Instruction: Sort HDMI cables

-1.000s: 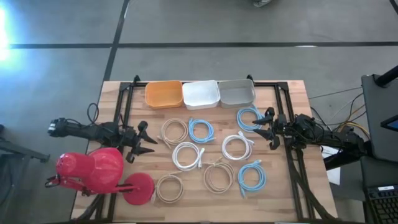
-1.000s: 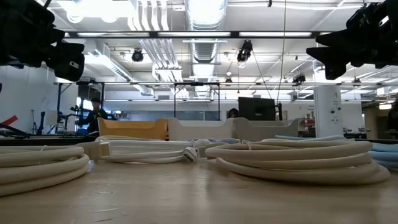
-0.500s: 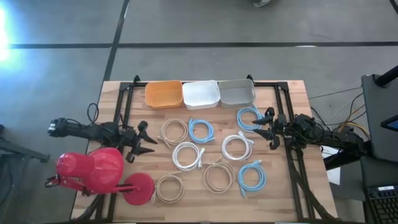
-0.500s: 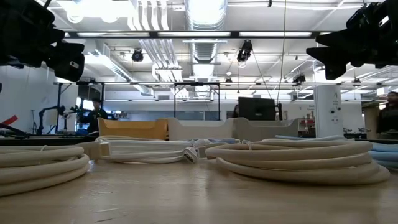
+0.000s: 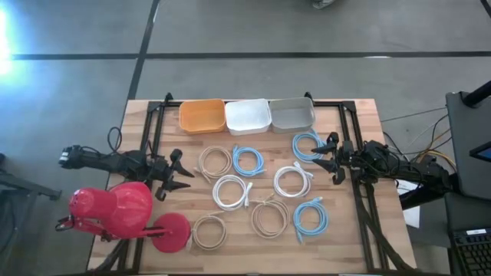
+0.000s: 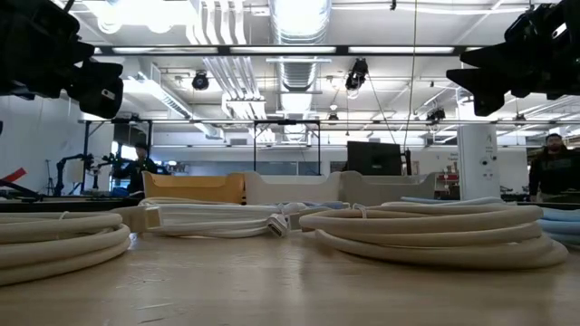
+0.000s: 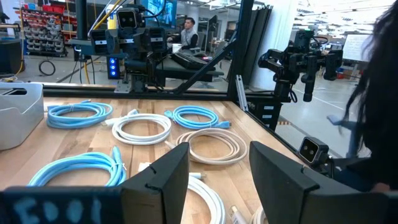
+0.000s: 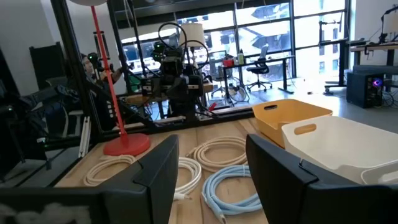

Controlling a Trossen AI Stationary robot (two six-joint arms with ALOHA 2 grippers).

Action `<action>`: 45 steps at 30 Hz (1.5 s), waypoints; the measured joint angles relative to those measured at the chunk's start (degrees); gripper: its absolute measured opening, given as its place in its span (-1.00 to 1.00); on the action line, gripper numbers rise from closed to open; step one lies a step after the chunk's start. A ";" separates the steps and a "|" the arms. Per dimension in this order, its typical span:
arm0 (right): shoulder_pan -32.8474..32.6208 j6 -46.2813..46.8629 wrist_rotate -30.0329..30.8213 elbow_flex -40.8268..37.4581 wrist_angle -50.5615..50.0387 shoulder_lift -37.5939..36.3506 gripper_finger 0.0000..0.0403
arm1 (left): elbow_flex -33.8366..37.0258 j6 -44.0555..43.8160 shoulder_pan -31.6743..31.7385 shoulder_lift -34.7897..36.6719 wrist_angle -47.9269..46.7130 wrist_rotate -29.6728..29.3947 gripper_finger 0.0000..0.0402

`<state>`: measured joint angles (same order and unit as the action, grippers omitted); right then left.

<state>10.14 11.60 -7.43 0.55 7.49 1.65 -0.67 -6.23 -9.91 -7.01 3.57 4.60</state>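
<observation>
Several HDMI cables lie flat on the wooden table (image 5: 146, 126) as small round coils, none touching a gripper. The beige coils (image 5: 215, 162) (image 5: 269, 218) (image 5: 208, 231), light blue coils (image 5: 248, 159) (image 5: 308, 146) (image 5: 310, 218) and white coils (image 5: 230, 192) (image 5: 292, 181) are spread over the middle. My left gripper (image 5: 179, 173) hovers open at the table's left side and points level toward the coils; nothing is between its fingers (image 7: 158, 183). My right gripper (image 5: 330, 159) hovers open at the right side, beside the far blue coil, its fingers (image 8: 158, 171) bare.
Three tubs stand in a row along the far edge: orange (image 5: 202, 116), white (image 5: 248, 116), grey (image 5: 291, 114). A red lamp-like stand (image 5: 123, 215) sits at the near left corner. Black frame rails (image 5: 157, 123) run along both table sides. A person (image 6: 548, 167) stands in the room beyond.
</observation>
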 joint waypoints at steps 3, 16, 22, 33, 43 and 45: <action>0.00 0.00 0.00 -0.01 0.00 0.00 -0.09 | -0.01 0.00 0.02 0.00 0.00 0.01 -0.12; 0.01 0.49 -0.01 0.00 0.15 0.00 -0.09 | -0.01 -1.20 0.04 0.02 -0.13 2.01 -0.12; 0.00 0.08 -0.01 0.01 -0.17 0.00 -0.09 | -0.01 -6.23 0.00 0.04 -0.67 5.71 -0.12; 0.01 0.24 -0.01 0.01 1.08 -0.01 -0.09 | -0.01 0.16 0.04 0.04 -0.72 -0.71 -0.12; 0.01 -0.24 0.11 0.01 5.25 -0.02 -0.09 | -0.02 4.12 0.04 0.08 4.19 -22.98 -0.12; 0.00 -0.26 0.87 0.01 5.45 -0.02 -0.09 | 0.00 5.35 0.04 0.09 4.18 -25.77 -0.12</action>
<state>10.14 11.33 -6.56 0.56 12.94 1.63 -0.67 -0.88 -9.87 -6.92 7.75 -21.17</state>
